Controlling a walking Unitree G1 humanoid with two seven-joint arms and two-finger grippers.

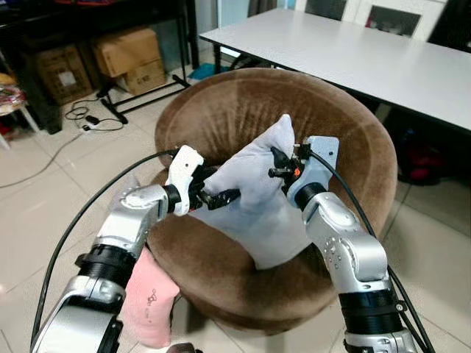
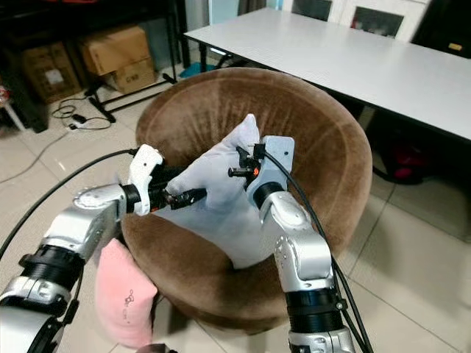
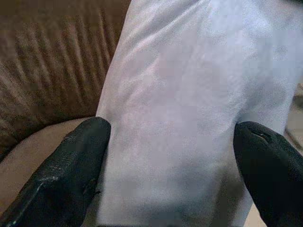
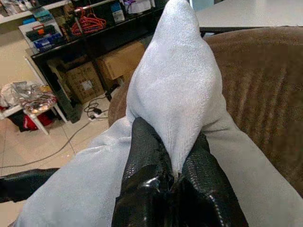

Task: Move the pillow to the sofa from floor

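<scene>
Tiled floor (image 1: 44, 220) surrounds a round brown velvet sofa (image 1: 353, 147), where the pale grey pillow (image 1: 254, 191) stands tilted on the seat. Right gripper (image 4: 173, 172) pinches its upper corner; left gripper (image 3: 173, 137) straddles its edge, fingers spread.

The pillow (image 1: 254, 193) lies in the sofa (image 1: 243, 103), between both grippers; a table (image 1: 368, 55) stands behind it.
</scene>
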